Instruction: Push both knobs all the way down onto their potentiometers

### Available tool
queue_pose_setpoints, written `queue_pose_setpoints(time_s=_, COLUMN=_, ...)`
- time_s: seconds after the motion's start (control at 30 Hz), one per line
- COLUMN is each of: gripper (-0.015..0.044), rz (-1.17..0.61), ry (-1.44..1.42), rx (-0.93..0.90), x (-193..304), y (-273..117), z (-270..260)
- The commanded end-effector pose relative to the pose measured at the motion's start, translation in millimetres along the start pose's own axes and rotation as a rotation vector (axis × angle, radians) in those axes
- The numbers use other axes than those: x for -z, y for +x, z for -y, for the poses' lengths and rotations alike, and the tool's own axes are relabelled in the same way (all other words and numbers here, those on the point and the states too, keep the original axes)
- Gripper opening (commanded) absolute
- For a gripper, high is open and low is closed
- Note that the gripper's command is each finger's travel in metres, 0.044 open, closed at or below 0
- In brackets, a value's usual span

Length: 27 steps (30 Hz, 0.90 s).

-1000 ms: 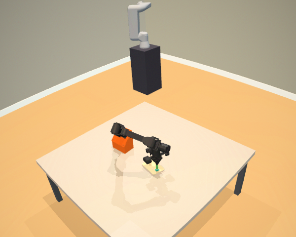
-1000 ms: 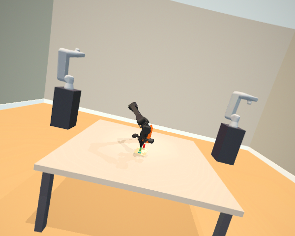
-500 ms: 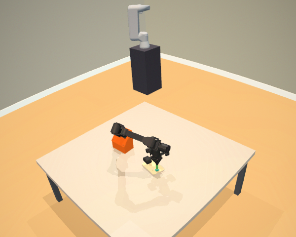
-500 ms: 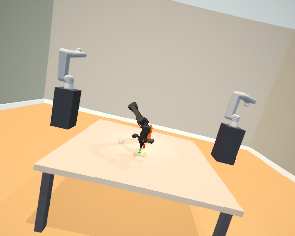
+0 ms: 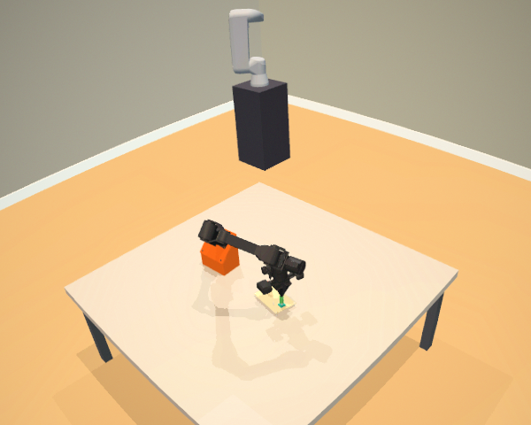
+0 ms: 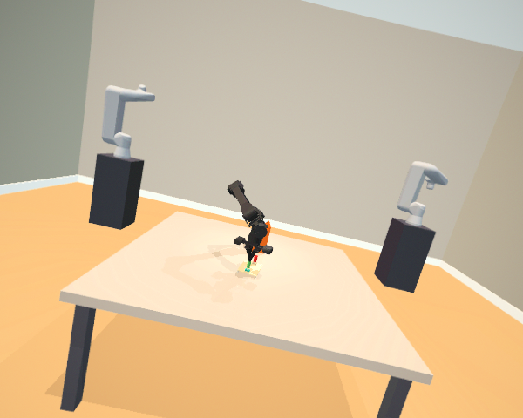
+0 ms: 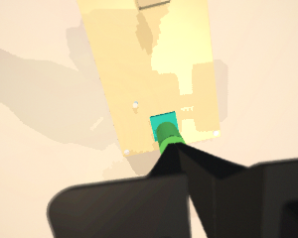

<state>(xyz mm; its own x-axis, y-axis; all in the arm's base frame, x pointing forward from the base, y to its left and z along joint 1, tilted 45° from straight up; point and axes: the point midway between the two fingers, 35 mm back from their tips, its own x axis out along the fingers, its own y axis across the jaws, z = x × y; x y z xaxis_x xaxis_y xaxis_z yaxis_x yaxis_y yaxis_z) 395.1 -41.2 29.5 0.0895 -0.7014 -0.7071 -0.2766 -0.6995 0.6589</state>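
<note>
One claw (image 5: 281, 294) (image 6: 250, 260) (image 7: 174, 149), downturned, above green knob (image 5: 281, 299) (image 6: 248, 264) (image 7: 169, 136).

pale square table (image 5: 357, 292) (image 6: 234, 310), dark legs, yellowish circuit board (image 5: 269, 300) (image 6: 255, 273) (image 7: 124, 64) near its middle, orange arm base (image 5: 224, 265) (image 6: 267, 233) on top

With the table as landmark, a pale grey arm (image 5: 239, 41) (image 6: 112, 112) stood on a dark pedestal (image 5: 261, 123) (image 6: 115, 191) beyond its far side. A second pale arm (image 6: 410, 184) topped another dark block (image 6: 404, 256) beyond the table's right side in the exterior view.
</note>
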Motion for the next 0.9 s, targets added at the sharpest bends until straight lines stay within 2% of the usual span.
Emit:
queue_pose_setpoints(time_s=0.0, gripper=0.0, rz=0.006, ry=0.01, rx=-0.003, x=0.7, y=7.8, z=-2.0)
queue_pose_setpoints(time_s=0.87, gripper=0.0, rz=0.006, ry=0.01, rx=-0.003, x=0.7, y=10.0, z=-2.0)
